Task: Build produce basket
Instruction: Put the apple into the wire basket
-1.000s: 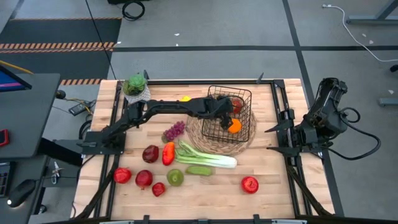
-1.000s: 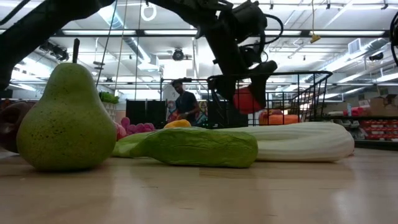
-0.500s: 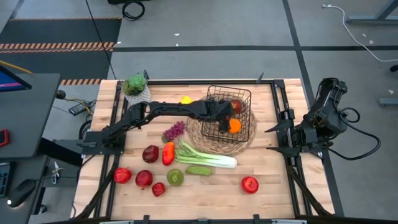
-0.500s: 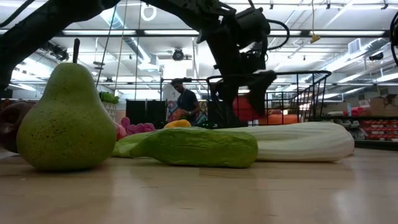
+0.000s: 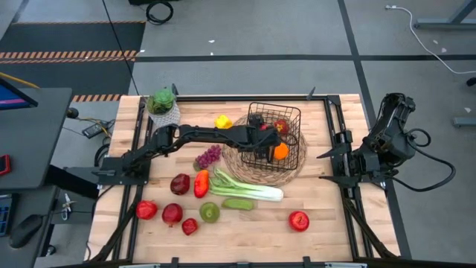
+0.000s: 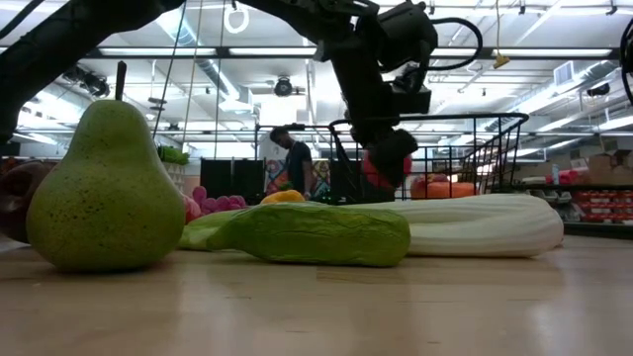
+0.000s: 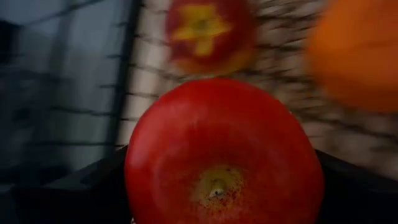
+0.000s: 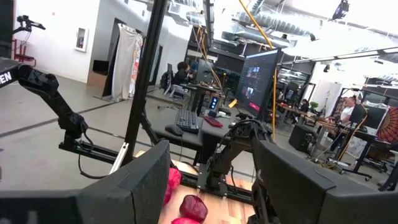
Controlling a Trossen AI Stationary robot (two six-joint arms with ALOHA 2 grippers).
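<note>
Basket (image 5: 275, 135) of black wire sits on a round woven mat (image 5: 253, 170) toward the far middle of the table (image 5: 335, 231), holding an orange (image 5: 280, 151) and a red fruit (image 5: 281, 126). Left gripper (image 5: 265, 141) reaches inside the wire walls, fingers spread wide around a red apple (image 7: 224, 155) — clamped on it, going by the left wrist view, where the apple fills the space between the 2 dark fingers above the mat weave. Same apple shows in the low view (image 6: 388, 166), hanging under the gripper (image 6: 388, 158) and above the long pale leek (image 6: 465, 225).

Outside the basket, on the wood:
- yellow pepper (image 5: 222, 120) just beside the left arm, near the potted plant (image 5: 161, 102)
- purple grapes (image 5: 209, 155) near the mat's edge
- dark red apple (image 5: 180, 184) touching a red pepper (image 5: 201, 183)
- leek (image 5: 247, 186) lying along the mat's near edge, cucumber (image 5: 239, 203) just in front
- green pear (image 5: 209, 212) beside 3 red fruits (image 5: 172, 214) at the near left
- 1 lone red apple (image 5: 299, 220) at the near right, well apart from the rest

Right gripper (image 5: 329, 165) waits over the table's right edge, jaws apart, holding nothing. People visible at desks in the room beyond — too small to describe.
</note>
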